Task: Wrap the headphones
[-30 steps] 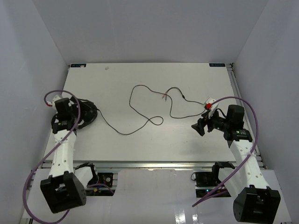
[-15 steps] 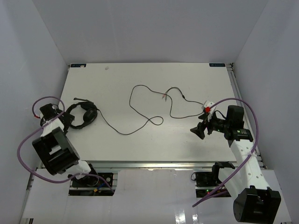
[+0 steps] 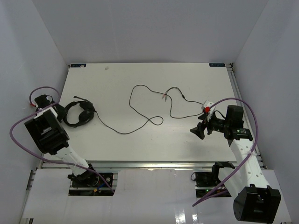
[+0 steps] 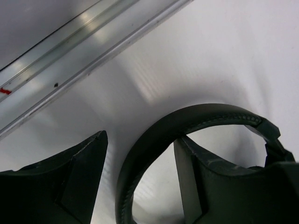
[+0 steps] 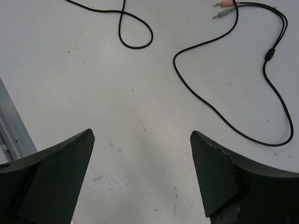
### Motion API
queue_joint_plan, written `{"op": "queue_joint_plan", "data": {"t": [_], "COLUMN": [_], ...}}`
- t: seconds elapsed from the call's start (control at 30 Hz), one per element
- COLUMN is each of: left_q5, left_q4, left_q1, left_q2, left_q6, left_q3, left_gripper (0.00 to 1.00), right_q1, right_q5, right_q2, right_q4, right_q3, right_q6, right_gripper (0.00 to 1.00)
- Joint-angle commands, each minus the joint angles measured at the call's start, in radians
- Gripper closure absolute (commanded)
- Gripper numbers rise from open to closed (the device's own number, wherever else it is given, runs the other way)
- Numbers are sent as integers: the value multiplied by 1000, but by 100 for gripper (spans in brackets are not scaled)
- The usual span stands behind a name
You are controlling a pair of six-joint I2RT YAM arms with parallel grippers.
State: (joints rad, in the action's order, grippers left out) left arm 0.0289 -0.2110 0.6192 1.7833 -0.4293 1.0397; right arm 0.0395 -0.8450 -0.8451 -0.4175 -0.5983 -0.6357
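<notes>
The black headphones (image 3: pixel 79 113) lie at the table's left side. Their thin black cord (image 3: pixel 140 125) runs right across the table in loops to a pink and a green plug (image 3: pixel 164 96). My left gripper (image 3: pixel 62 114) is at the headband, left of the earcups. In the left wrist view it (image 4: pixel 140 137) is open with the headband (image 4: pixel 196 116) arching between the fingers, against the right finger (image 4: pixel 210 186). My right gripper (image 3: pixel 198 129) is open and empty over bare table; in its wrist view (image 5: pixel 140 135) the cord (image 5: pixel 224 116) and the plugs (image 5: pixel 224 9) lie beyond it.
An aluminium rail (image 4: pixel 70 46) runs along the table's left edge, close behind the left gripper. White walls close in the table on three sides. Purple arm cables (image 3: pixel 18 140) loop beside each arm.
</notes>
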Motion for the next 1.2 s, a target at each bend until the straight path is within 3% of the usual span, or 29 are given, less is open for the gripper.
{"op": "queue_joint_plan", "data": {"t": [0.0, 0.23, 0.3, 0.4, 0.53, 0.67, 0.9, 0.97, 1.17], "left_q5": [13, -63, -63, -25, 60, 137, 139, 138, 93], "left_q4": [-45, -39, -36, -34, -41, -4, 17, 24, -10], "left_q1": [-12, -167, -199, -240, -312, -351, -478, -501, -505], "left_q2": [113, 139, 118, 53, -55, -123, -174, -189, -172], "left_q6": [47, 114, 112, 83, -9, -104, -139, -150, -112], "left_q3": [3, -24, -41, -77, -157, -278, -377, -401, -355], "left_gripper": [36, 50, 59, 77, 84, 85, 84, 79, 53], "right_q1": [0, 0, 0, 0, 0, 1, 2, 0, 0], "right_q5": [-21, -20, -22, -24, -29, -31, -32, -32, -36], "right_q2": [-9, -17, -18, -14, -11, -9, -5, -5, -5], "right_q4": [0, -1, -2, -3, -3, -5, -6, -6, -6], "right_q3": [-33, -34, -34, -34, -34, -35, -34, -35, -34], "right_q6": [-7, -3, -2, -2, -1, 1, 1, 1, 1], "right_gripper": [10, 10, 10, 10, 10, 10, 10, 10, 10]}}
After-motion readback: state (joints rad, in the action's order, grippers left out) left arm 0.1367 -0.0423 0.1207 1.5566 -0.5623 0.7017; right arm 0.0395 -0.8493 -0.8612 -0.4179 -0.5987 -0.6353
